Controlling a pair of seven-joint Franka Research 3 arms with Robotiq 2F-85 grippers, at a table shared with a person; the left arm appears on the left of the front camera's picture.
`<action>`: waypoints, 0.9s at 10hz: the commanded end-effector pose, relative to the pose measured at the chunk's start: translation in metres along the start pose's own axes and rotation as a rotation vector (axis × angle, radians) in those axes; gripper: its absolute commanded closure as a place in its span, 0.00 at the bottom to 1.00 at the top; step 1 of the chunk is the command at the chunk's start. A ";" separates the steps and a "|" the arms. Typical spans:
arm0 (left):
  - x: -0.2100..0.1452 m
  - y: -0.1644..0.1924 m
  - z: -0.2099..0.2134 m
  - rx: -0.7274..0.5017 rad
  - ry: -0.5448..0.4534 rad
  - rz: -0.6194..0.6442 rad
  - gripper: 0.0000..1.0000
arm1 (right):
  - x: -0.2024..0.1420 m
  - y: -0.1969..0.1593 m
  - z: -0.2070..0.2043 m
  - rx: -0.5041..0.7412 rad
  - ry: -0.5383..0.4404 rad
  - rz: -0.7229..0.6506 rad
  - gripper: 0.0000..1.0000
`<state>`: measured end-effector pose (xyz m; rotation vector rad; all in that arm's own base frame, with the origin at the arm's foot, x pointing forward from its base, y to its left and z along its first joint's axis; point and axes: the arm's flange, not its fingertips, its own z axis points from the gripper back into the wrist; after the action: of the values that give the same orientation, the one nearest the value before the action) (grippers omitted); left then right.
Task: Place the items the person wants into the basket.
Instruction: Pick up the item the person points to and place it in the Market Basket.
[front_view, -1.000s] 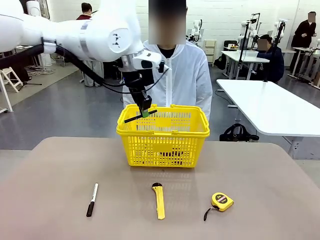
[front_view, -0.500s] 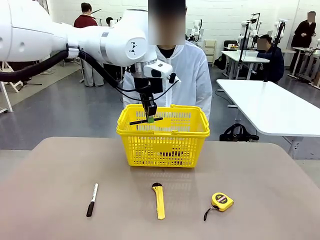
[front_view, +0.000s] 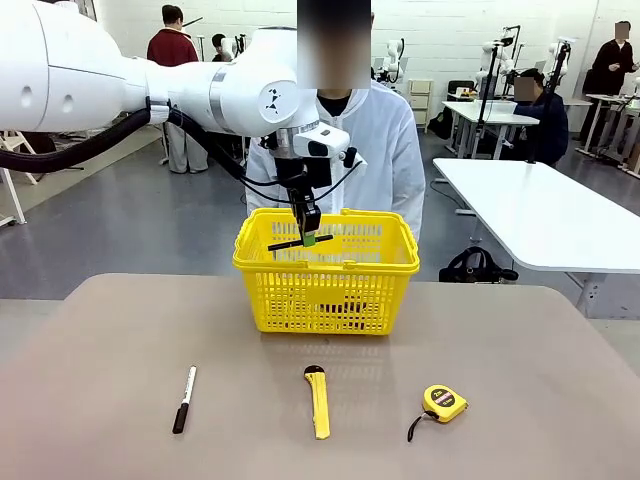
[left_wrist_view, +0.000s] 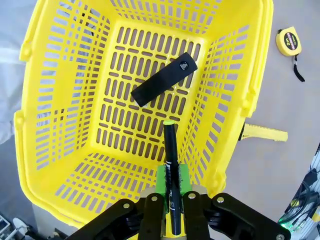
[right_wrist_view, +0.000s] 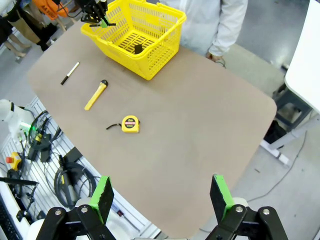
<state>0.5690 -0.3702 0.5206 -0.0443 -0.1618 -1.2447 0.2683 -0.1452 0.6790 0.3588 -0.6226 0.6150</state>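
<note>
I'm pinching the thin black pen (left_wrist_view: 170, 165) tight in my left hand (left_wrist_view: 172, 185), hanging it over the yellow basket (left_wrist_view: 55, 115), which is sitting straight under that hand with a flat black piece (left_wrist_view: 163, 79) lying inside. My right hand (right_wrist_view: 162, 197) is gaping wide open, gripping nothing, high above the worktop (right_wrist_view: 200, 125). The yellow utility knife (front_view: 318, 400) is lying well clear of both hands.

basket (front_view: 326, 300): yellow, lattice sides | pen (left_wrist_view: 171, 170): black, yellow end | utility knife (front_view: 318, 402): yellow, black tip | tape measure (front_view: 444, 402): yellow | marker (front_view: 184, 399): white, black end | table (front_view: 540, 340): grey-brown
</note>
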 end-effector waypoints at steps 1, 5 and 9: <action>-0.003 -0.002 0.003 0.003 0.006 0.001 1.00 | 0.000 -0.001 -0.002 0.014 -0.006 0.008 0.00; -0.005 0.004 -0.005 0.033 -0.020 0.013 0.89 | 0.000 -0.001 -0.002 0.014 -0.006 0.008 0.00; 0.013 0.015 -0.036 0.188 -0.074 -0.218 0.89 | 0.000 -0.001 -0.002 0.014 -0.006 0.008 0.00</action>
<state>0.5881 -0.3825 0.5021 0.0486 -0.3223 -1.3958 0.2682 -0.1452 0.6790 0.3587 -0.6227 0.6148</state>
